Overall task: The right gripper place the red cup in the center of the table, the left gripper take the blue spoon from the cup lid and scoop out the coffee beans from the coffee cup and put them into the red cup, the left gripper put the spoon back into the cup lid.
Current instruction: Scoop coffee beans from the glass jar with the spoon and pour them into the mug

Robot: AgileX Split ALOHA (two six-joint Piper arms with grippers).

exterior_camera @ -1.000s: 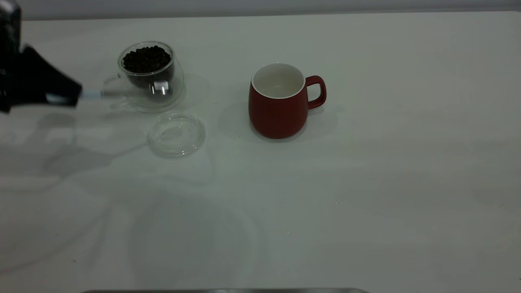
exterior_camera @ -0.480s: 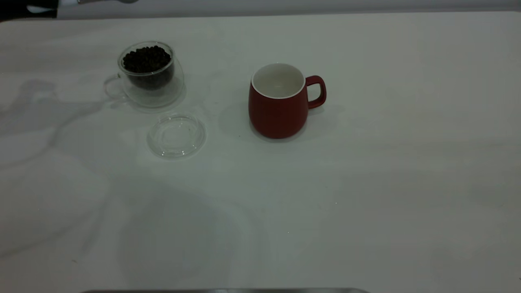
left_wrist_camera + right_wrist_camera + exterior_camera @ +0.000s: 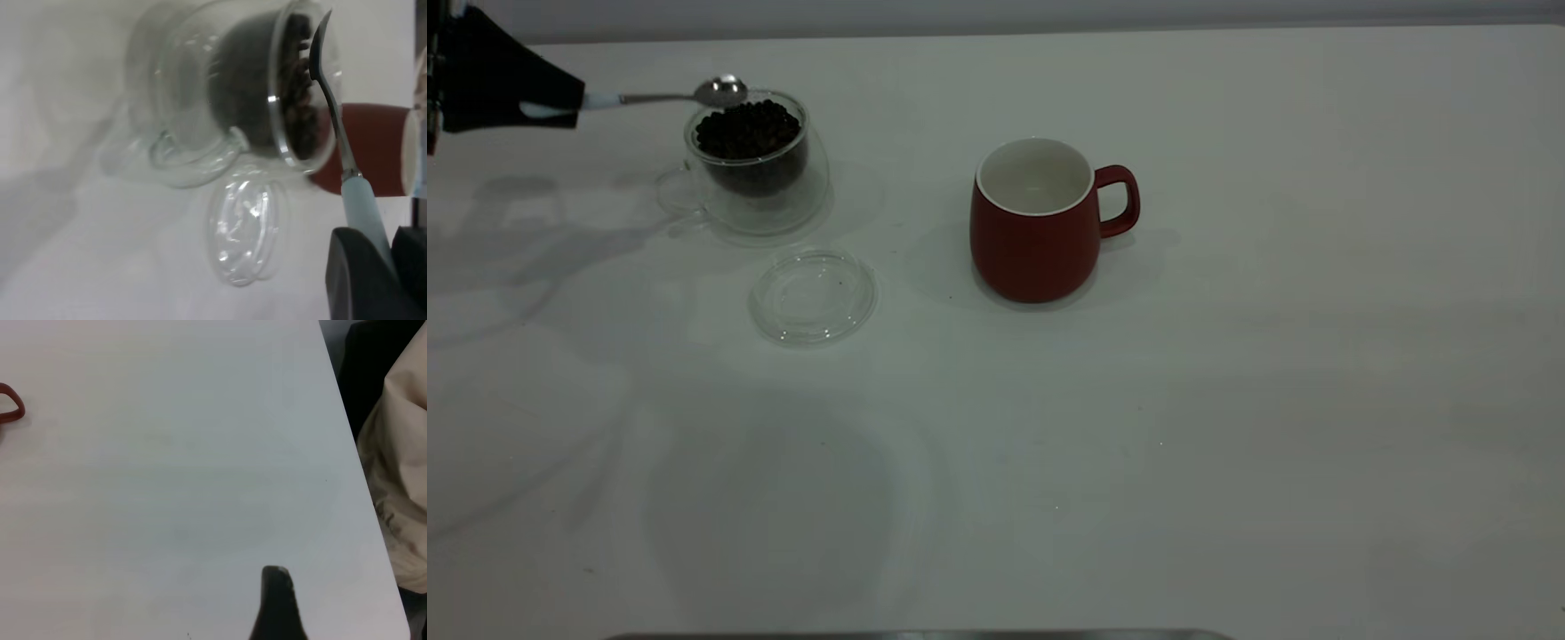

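Observation:
My left gripper (image 3: 560, 102) at the far left is shut on the pale handle of the blue spoon (image 3: 660, 96). The spoon's shiny bowl hovers at the rim of the coffee cup (image 3: 758, 187), just over the coffee beans (image 3: 747, 130), and no beans show in it. In the left wrist view the left gripper (image 3: 390, 243) holds the spoon (image 3: 360, 207) beside the coffee cup (image 3: 213, 100). The cup lid (image 3: 812, 296) lies bare in front of the glass cup. The red cup (image 3: 1033, 240) stands upright mid-table. My right gripper (image 3: 277, 600) shows only as a black tip over the table (image 3: 167, 487).
The red cup's handle (image 3: 10, 405) peeks in at the side of the right wrist view. The table's right edge (image 3: 360, 473) runs close to the right gripper, with beige cloth (image 3: 400, 467) beyond it. A dark strip (image 3: 916, 635) borders the table's near edge.
The left gripper with the spoon moved back from in front of the glass cup, left the view at the top left, and now holds the spoon's bowl at the cup's rim. Cups and lid stayed put.

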